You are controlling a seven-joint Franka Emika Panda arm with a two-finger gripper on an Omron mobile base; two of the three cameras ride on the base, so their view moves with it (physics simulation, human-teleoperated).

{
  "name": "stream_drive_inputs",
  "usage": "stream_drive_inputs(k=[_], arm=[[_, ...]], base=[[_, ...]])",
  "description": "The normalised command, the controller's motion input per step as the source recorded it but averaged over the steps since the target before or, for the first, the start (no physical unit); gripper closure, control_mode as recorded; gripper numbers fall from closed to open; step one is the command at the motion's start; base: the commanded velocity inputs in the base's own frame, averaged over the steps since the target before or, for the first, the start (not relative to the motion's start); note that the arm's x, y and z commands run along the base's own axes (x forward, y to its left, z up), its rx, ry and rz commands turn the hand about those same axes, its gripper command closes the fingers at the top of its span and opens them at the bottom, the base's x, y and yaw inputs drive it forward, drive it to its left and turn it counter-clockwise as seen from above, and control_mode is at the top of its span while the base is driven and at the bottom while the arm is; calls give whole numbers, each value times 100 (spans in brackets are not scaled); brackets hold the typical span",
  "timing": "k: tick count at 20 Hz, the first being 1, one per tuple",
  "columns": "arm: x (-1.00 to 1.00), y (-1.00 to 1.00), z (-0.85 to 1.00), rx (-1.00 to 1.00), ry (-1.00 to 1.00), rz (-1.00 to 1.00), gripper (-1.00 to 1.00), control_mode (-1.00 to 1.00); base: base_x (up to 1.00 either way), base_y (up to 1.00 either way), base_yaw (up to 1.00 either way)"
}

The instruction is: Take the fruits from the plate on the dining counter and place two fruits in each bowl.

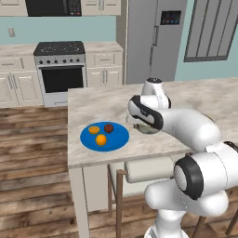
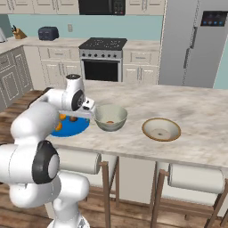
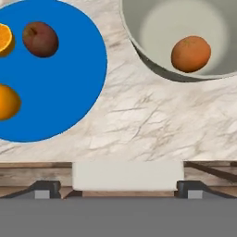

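Simulated kitchen here, teal walls, white cabinets, a stove (image 1: 60,69) at the back and a steel fridge (image 1: 155,39) off to the right, wood floor all around the dining counter (image 1: 97,104) with its beige marbled top. Going left to right on that counter: the blue plate (image 3: 60,99) sits near the left end with three fruits on it, a cut-looking bright orange one (image 3: 4,38) at the far left, another bright orange one (image 3: 8,102) below it in the hand view, and the dark red-brown one (image 3: 40,39) just beside them, all apart from each other. Next to the plate, not touching it, is the deep grey-green bowl (image 3: 152,65) with the reddish-orange fruit (image 3: 190,54) lying inside on the pale bottom. Further right, well apart, is the shallower bowl (image 2: 161,129) with the tan-brown rim. The arm reaches up from the base and bends forward over the counter's near edge, with the hand hanging above the strip of stone between plate and bowl, pointing down. The gripper (image 3: 118,190) has its finger tips spread wide with nothing between them; the plate's fruits lie up-left of the jaws, and the bowl's fruit up-right.
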Motion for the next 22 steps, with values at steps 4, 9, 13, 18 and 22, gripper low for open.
stream_drive_inputs(k=[4,9,13,18,22], arm=[[6,87,11,0,10,2,-100,-100],[2,77,2,0,10,2,-100,-100],[0,64,-2,0,11,2,-100,-100],[0,55,-20,0,0,1,-100,-100],[16,25,-43,0,-8,8,-100,-100]], base=[[0,0,0],[0,0,0],[0,0,0],[0,0,0],[0,0,0]])
